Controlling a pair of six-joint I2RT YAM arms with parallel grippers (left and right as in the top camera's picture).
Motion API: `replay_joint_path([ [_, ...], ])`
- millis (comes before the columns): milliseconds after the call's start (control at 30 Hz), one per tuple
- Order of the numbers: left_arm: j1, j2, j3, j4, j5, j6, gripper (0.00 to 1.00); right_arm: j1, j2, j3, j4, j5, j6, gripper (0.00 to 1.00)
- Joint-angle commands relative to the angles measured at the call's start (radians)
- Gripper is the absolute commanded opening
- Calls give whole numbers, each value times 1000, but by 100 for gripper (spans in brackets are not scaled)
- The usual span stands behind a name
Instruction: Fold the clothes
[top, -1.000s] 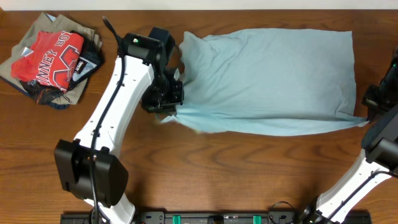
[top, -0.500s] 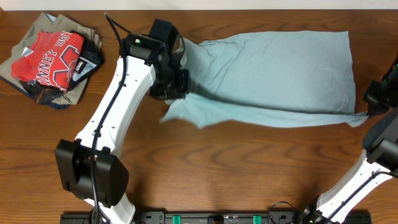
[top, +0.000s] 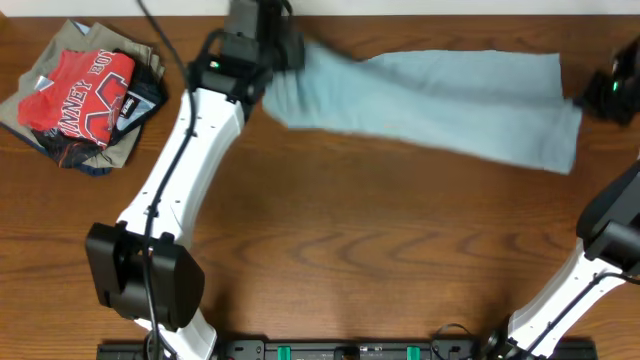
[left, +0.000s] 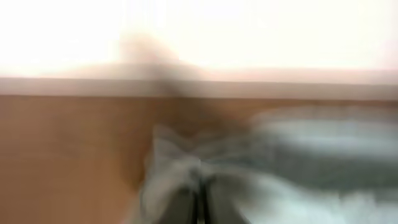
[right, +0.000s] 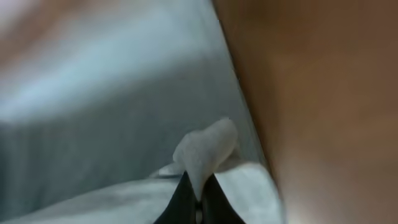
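You had the clothes (top: 430, 95), one plain pale blue-grey garment, pulled out into a long band to the right of the pile (top: 60, 135) of other garments. The band's end nearer the pile was bunched & narrow. The end farthest from the pile was wider. The overhead view was motion-blurred there, so can't tell if the cloth lay on the table (top: 350, 250) or hung just above it.

Your L gripper (top: 275, 45) sat at the band's pile-side end, near the pile but not touching it, clamped on a gathered bit of the fabric. The L wrist view was v. blurred but showed cloth puckered right at the fingertips (left: 186, 208). Your R gripper (top: 590, 95) was at the opposite end, well apart from the pile & partly out of frame overhead. In the R wrist view its fingers (right: 180, 199) were pinched together on a small peak of the cloth's edge, w/ the rest of the garment spreading away behind.

The pile itself: a red T-shirt (top: 80, 90) w/ white lettering on top, dark & khaki pieces under it. The white L arm (top: 190, 150) ran just right of the pile up to its gripper.
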Motion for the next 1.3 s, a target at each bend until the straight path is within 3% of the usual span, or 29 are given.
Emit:
replay_joint_path([
  [0, 78, -18, 30, 218, -93, -2, 6, 8, -13, 130, 173, -183, 173, 1],
  [133, 150, -18, 128, 352, -93, -102, 6, 8, -14, 298, 380, -213, 323, 1],
  [233, 188, -18, 225, 331, -86, -104, 6, 7, -16, 457, 387, -185, 332, 1],
  [367, 214, -21, 322, 156, 51, -100, 6, 0, -31, 603, 198, -50, 262, 1],
  [533, 209, -30, 330, -225, 230, -97, 6, -1, -33, 627, -166, 150, 96, 1],
  [700, 203, -26, 301, -653, 248, -97, 6, -1, -32, 547, -494, 409, 66, 1],
  [900, 193, -26, 201, -1011, 248, -97, 6, -12, -32, 358, -685, 616, 66, 1],
  [1067, 166, -26, 55, -1116, 248, -96, 6, -36, -31, 168, -729, 615, 79, 1],
  [1267, 95, -26, -152, -1124, 248, -89, 6, -79, -32, -46, -736, 614, 124, 1],
])
